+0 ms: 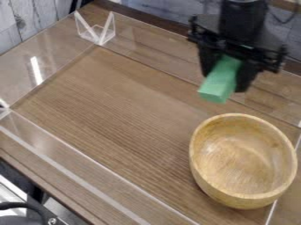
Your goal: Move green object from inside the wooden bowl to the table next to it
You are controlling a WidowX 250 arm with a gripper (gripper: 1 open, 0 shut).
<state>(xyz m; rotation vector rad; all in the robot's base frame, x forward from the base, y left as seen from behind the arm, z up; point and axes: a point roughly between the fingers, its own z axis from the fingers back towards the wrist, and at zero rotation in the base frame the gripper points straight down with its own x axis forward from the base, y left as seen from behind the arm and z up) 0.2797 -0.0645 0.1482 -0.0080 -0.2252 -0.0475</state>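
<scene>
My gripper [231, 68] hangs above the table [118, 105], up and to the left of the wooden bowl [245, 159]. It is shut on the green object [221, 81], a bright green block that sticks out below the black fingers [249, 61] and hangs tilted in the air. The round tan bowl sits at the lower right with nothing inside it. The block is clear of the bowl's rim, over the brown tabletop behind it.
Low clear acrylic walls [70, 163] edge the table on the left, front and back. A clear folded stand [97, 29] sits at the far left corner. The black arm [247, 13] comes down from the top right.
</scene>
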